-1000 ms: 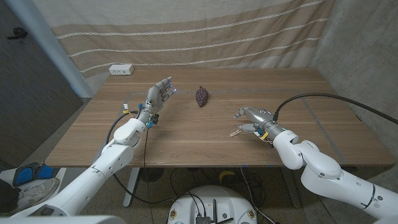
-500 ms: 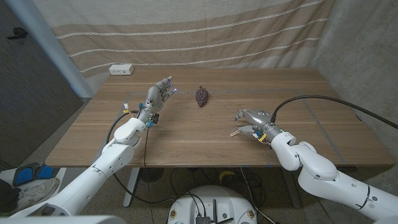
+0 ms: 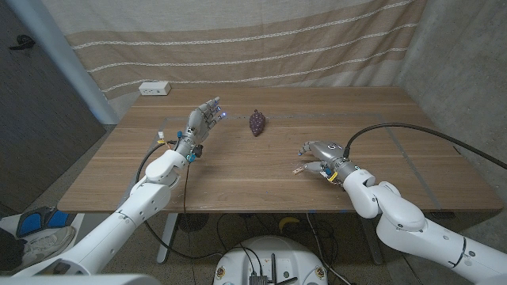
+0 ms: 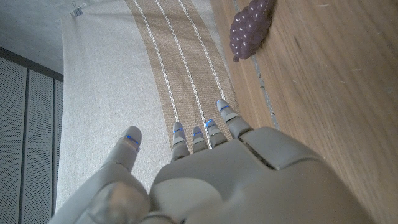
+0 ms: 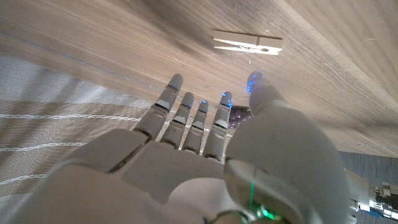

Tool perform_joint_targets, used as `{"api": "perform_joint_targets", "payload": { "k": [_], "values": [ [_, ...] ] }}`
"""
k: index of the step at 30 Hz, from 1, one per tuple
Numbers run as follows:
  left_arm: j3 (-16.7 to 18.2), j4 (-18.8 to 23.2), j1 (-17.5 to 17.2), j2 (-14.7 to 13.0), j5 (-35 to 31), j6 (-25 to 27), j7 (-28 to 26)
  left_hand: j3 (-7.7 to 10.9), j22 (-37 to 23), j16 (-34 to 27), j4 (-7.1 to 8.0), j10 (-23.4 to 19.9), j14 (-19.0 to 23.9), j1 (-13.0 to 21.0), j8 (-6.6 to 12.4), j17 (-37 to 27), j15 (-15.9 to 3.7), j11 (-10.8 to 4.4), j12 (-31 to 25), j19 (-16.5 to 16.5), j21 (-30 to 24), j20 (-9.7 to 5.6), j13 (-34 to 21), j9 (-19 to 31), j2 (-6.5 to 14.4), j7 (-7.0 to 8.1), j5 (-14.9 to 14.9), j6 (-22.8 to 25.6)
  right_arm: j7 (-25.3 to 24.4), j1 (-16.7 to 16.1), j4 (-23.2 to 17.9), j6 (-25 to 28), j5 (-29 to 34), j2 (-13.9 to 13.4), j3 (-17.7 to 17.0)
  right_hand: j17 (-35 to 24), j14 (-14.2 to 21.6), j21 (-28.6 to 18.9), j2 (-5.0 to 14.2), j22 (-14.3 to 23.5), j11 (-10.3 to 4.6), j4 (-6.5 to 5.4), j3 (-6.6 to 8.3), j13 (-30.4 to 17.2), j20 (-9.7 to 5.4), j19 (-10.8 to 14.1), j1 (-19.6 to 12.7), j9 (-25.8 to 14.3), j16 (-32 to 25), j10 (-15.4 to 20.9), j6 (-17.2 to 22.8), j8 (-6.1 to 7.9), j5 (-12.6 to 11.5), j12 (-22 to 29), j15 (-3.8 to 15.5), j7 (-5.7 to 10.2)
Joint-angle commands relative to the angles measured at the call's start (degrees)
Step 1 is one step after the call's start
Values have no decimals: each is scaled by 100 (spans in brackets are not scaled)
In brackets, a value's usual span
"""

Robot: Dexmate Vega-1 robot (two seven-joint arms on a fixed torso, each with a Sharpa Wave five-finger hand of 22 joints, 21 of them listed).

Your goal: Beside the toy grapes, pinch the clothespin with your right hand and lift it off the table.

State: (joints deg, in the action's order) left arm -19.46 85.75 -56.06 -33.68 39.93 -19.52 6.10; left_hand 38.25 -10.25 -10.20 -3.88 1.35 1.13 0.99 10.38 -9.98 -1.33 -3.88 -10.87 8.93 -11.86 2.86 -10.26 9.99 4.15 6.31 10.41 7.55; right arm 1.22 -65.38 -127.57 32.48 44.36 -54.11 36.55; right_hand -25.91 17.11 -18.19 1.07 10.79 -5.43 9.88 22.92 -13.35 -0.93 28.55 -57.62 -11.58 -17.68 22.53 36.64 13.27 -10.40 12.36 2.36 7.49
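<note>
My right hand (image 3: pixel 319 153) hangs low over the worktop (image 3: pixel 238 170), reaching in from the near right edge, palm down, fingers (image 5: pixel 186 112) partly bent, holding nothing. My left hand (image 3: pixel 203 120) is raised above the worktop's left part, fingers (image 4: pixel 205 134) apart and reaching toward its far edge, also holding nothing, forearm angled up from the near left corner.

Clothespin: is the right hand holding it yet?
No, the clothespin lies on the table, apart from the right hand's fingertips.
</note>
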Motion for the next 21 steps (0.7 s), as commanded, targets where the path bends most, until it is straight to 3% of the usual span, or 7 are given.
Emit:
{"api": "perform_joint_targets", "payload": {
  "k": [1,21],
  "values": [
    [5,69,-39,-14,10,16,-20,-28,-34,-30,-5,-13,-14,-58,28,-34,-20,-1,-43,-7,-6,29,-16,17,118,6,-1,52,21,32,179,71,228,81,151,-27,43,-8,40,15,-37,3,0,-13,-34,23,-51,-25,-40,29,55,33,-11,20,715,12],
    [-14,56,-5,-12,-10,40,-22,-41,-34,-30,6,-11,-13,-57,17,-31,-22,-9,-42,-5,-6,27,-15,17,109,10,6,41,-84,50,502,-29,73,137,155,-32,125,-36,13,18,-21,3,-62,-15,-83,101,-161,-26,-94,143,177,66,-3,52,766,-71]
  ]
}}
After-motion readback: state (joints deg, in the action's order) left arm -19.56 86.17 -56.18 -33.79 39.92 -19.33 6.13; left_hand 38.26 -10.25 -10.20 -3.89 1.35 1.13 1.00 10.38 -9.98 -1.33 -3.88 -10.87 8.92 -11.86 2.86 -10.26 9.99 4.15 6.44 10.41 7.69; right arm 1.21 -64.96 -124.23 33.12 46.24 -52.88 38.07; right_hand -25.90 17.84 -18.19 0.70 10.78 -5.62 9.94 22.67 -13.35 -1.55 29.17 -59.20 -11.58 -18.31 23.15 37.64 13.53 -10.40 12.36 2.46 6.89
